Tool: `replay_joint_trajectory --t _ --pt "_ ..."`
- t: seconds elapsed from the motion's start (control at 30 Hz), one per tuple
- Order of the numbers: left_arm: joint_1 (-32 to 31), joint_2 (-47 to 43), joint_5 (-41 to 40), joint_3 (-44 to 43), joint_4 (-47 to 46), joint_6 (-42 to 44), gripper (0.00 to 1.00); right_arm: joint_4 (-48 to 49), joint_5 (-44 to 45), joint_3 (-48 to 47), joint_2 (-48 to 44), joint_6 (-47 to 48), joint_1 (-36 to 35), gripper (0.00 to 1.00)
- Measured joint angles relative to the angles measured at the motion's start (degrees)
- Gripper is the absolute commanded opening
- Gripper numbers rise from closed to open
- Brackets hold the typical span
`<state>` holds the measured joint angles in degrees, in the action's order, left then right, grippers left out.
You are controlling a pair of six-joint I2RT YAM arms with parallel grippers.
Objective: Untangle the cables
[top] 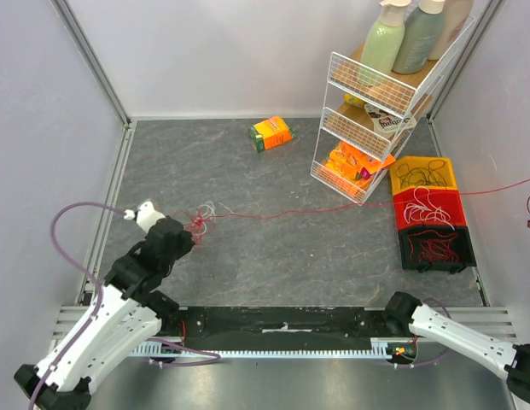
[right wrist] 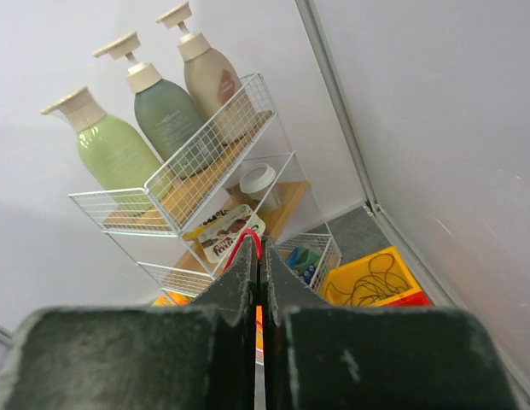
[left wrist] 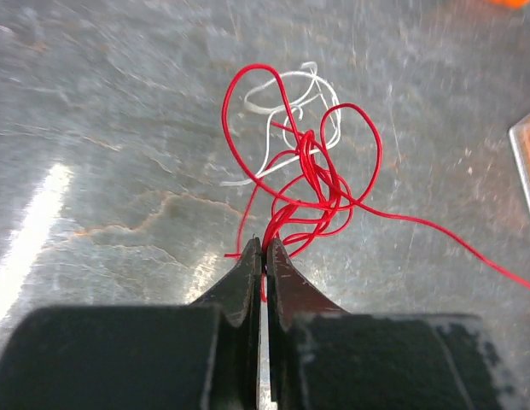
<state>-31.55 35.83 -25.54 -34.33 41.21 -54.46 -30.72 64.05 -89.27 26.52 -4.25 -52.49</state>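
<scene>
- Presently, well to the left of the wire rack (top: 375, 111), on the grey surface (top: 290, 265): small tangle of red cable (top: 196, 224) and white cable (top: 206, 207), loops interlaced.
- Left fingers (left wrist: 239, 290) raised over the near edge of that tangle, on the side away from the rack. Pressed together, with a red strand caught in the seam between them.
- Left wrist view: red loops fanned out beyond the fingertips, knotted at the middle. White cable on the far side of the knot and partly threaded through it.
- From the tangle, one long run of red cable drawn out across the surface toward the rack's foot, then on over the bins and off to the rack's right.
- Right fingers (right wrist: 235, 282) raised in the air to the right of the rack, facing its shelves. Closed tight, with a bend of red cable peeking out at the tips.
- Just beside the rack's right foot, three bins in a row: yellow bin (top: 394, 181) with black cables (top: 422, 173), red bin (top: 399, 213) with a white bundle (top: 428, 205), black bin (top: 435, 266) with a red bundle (top: 433, 248).
- Left of the rack, toward the back wall: orange box (top: 271, 133) lying on the surface, apart from everything else.
- On the rack's top shelf: pump bottles (top: 418, 38), upright, side by side.
</scene>
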Motion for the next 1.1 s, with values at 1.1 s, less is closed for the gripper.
replay_joint_trajectory --t 1.1 --pt "0.1 -9.5 -14.3 -21.1 10.8 3.0 0.02 4.2 -20.3 28.4 20.3 -13.8 -0.5 0.00"
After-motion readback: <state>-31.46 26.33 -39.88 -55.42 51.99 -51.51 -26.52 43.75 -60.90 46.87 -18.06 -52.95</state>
